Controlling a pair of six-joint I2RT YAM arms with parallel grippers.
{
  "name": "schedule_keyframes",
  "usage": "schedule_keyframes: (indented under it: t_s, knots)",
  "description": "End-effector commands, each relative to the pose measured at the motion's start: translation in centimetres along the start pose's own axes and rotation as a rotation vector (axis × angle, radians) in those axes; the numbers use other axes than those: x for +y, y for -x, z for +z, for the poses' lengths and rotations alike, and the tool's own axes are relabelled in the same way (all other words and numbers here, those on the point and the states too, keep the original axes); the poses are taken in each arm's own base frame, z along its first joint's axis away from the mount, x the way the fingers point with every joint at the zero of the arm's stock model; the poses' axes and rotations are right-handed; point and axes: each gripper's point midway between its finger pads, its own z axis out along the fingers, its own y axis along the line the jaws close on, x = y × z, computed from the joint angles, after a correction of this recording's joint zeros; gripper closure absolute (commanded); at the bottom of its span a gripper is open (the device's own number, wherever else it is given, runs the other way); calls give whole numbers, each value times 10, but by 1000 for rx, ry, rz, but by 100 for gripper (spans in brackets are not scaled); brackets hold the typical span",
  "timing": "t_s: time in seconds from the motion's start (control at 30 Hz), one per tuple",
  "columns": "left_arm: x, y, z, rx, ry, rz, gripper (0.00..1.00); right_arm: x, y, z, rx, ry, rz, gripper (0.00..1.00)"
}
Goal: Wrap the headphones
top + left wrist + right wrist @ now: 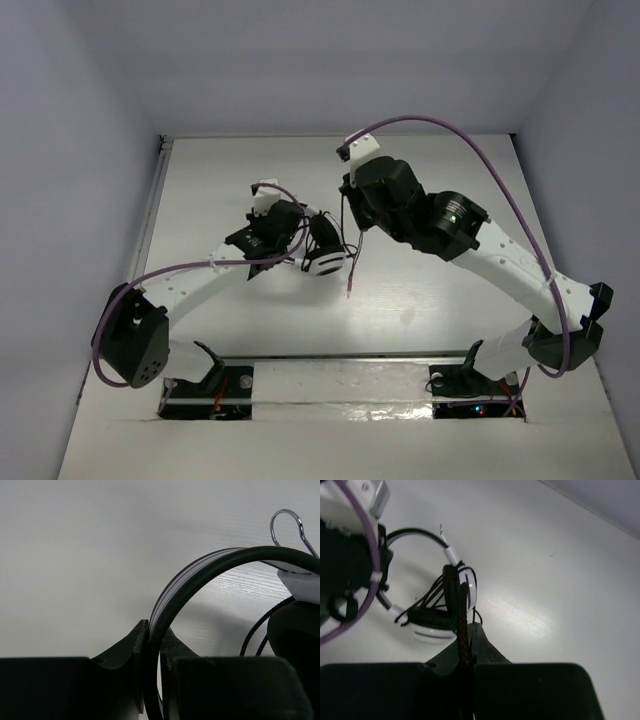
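Left wrist view: nearest the lens, the left gripper (152, 652) has its matte black fingers pressed together on the smooth, curved black-and-white headband of the white over-ear headphones (200, 577). A padded black earcup and a bent bright wire loop sit beyond, above the pale, faintly grained table (75, 555). In the right wrist view, the right gripper (466, 647) is clamped on the thin, braided brown cable (462, 625), which runs taut up to the folded earcups, where loops of it are wound. From above, the headphones (322, 250) hang between the two arms over the table's middle; a glossy purple robot cable (480, 150) arches behind.
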Motion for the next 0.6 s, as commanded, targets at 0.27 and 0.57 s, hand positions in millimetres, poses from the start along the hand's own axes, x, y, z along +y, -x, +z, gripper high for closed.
schedule_keyframes:
  t_s: [0.27,0.57]
  knots:
    - [-18,146,-5,-138,-404,-478,100,20,-65,-38,119,132,29,100]
    - [-24,172,14,-174,-408,-622,100,117,-47,-54,111,402,-94,100]
